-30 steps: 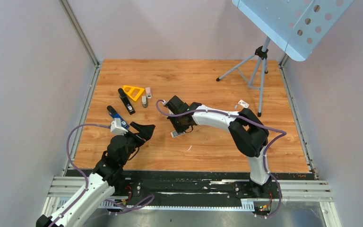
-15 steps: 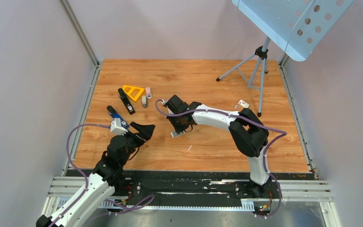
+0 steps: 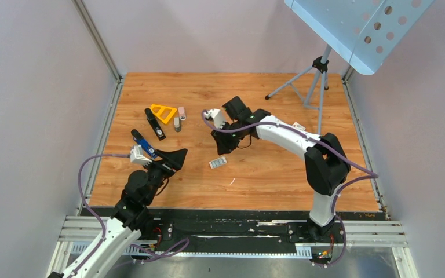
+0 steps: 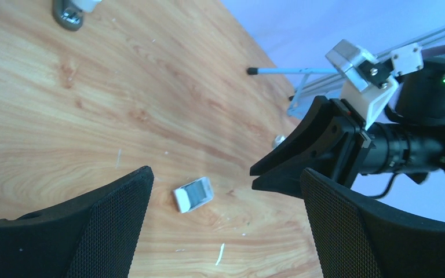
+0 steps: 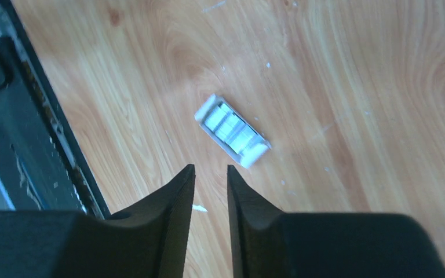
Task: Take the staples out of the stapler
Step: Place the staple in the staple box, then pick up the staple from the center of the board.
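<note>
The stapler (image 3: 154,124) lies shut on the wooden table at the back left, away from both grippers. The staples (image 3: 217,163), a short silvery-grey ribbed bar with white ends, lie loose on the table; they also show in the left wrist view (image 4: 193,194) and the right wrist view (image 5: 232,130). My right gripper (image 3: 221,145) hangs above and just behind them, its jaws a narrow gap apart and empty (image 5: 210,169). My left gripper (image 3: 174,157) is wide open and empty, left of the staples (image 4: 225,174).
A yellow triangle (image 3: 163,112), a tiny pink stapler (image 3: 181,112) and a small grey item (image 3: 177,124) lie by the stapler. A blue stick-like tool (image 3: 142,142) lies by my left wrist. A thin white sliver (image 3: 232,181) lies nearer. A tripod (image 3: 313,81) stands back right.
My right gripper has lifted off the staples, almost straight up; the staples stay on the table. My left arm has shifted slightly.
</note>
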Tool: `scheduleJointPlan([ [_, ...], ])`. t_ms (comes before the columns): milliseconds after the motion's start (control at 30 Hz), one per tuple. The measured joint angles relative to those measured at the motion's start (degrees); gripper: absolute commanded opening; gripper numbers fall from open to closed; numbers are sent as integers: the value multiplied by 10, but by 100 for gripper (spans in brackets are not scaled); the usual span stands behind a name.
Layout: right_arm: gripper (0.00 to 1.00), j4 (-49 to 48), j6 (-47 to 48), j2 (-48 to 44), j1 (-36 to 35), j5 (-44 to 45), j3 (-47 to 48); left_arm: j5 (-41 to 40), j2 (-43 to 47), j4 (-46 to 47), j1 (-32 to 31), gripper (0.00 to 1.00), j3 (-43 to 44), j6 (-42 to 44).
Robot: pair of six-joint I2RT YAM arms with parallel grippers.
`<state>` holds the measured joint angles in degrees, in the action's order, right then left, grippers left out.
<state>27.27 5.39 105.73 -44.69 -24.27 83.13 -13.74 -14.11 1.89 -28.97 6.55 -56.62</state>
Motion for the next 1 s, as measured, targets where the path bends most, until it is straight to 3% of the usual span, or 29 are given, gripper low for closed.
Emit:
scheduleJointPlan([
  [167, 39, 55, 124, -19, 82, -101, -3, -8, 52, 24, 0, 100, -29, -16],
  [433, 41, 92, 205, -37, 196, -123, -45, -20, 83, 35, 0, 100, -56, -38],
  [700, 35, 92, 183, -21, 325, -28, -42, -19, 48, 59, 0, 100, -57, -43],
  [1000, 28, 39, 77, 21, 370, 151, -37, -16, -9, 95, 0, 100, -56, -47],
])
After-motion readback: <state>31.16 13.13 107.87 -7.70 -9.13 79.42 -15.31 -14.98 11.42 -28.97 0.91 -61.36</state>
